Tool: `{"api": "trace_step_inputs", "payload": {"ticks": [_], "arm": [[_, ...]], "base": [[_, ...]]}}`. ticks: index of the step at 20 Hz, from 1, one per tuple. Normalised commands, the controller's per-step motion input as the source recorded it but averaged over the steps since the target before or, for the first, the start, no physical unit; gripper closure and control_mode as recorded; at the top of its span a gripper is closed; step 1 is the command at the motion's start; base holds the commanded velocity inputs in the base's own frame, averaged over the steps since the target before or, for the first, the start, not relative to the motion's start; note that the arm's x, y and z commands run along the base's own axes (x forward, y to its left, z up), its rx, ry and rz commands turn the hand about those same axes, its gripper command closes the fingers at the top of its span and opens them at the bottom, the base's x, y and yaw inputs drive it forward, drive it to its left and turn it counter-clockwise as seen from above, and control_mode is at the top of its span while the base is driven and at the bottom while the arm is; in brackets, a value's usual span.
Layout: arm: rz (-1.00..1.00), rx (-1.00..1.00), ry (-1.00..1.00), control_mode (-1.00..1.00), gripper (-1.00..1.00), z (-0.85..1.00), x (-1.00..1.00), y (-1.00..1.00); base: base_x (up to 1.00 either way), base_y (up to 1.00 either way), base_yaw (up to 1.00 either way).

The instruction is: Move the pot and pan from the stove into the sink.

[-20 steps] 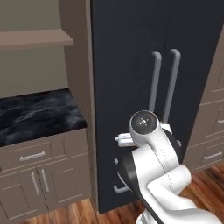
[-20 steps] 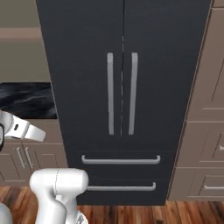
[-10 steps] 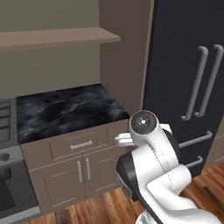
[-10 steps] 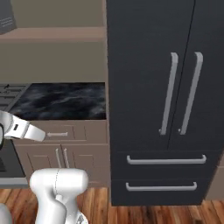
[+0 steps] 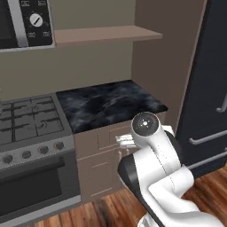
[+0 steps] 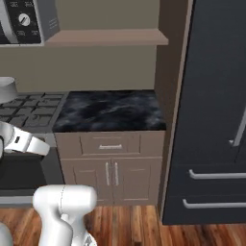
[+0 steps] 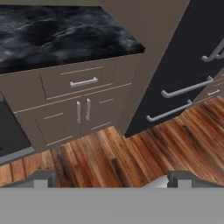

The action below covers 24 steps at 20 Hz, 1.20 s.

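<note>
The stove [image 5: 26, 124], a grey gas range with dark grates, front knobs and a dark oven door, stands at the left; it also runs along the left edge of the right base view [image 6: 29, 108]. At that far left edge, on the grates, a silver-grey pot [image 6: 6, 91] is partly cut off. The pan and the sink are out of view. My gripper [image 7: 111, 179] hangs open over the wood floor in front of the base cabinets, low and well short of the stove, with nothing between its fingertips [image 7: 40, 177].
A black marbled counter [image 5: 111, 104] over brown cabinets [image 7: 78, 109] sits right of the stove. A tall dark fridge [image 6: 216, 110] fills the right side. A microwave [image 5: 22, 22] and a shelf [image 5: 102, 35] hang above. Wood floor [image 7: 131, 153] lies below.
The whole picture has shifted as the base moved: the fridge has slid right, and the counter, then the stove, have come in from the left. The gripper stays open.
</note>
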Motion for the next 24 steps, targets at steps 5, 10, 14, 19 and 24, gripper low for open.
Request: {"api": "trace_step_inputs", "payload": {"ticks": [5, 10, 14, 19, 24], "arm": [[0.00, 0.00, 0.00, 1.00, -1.00, 0.00, 0.00, 0.00], [0.00, 0.00, 0.00, 1.00, -1.00, 0.00, 0.00, 0.00], [0.00, 0.00, 0.00, 1.00, -1.00, 0.00, 0.00, 0.00], [0.00, 0.00, 0.00, 1.00, -1.00, 0.00, 0.00, 0.00], [0.00, 0.00, 0.00, 1.00, -1.00, 0.00, 0.00, 0.00]], "base": [[0.05, 1.00, -0.04], [0.04, 1.00, -0.04], [0.02, 0.98, -0.02], [0.01, 0.20, 0.00], [0.00, -0.01, 0.23]]}}
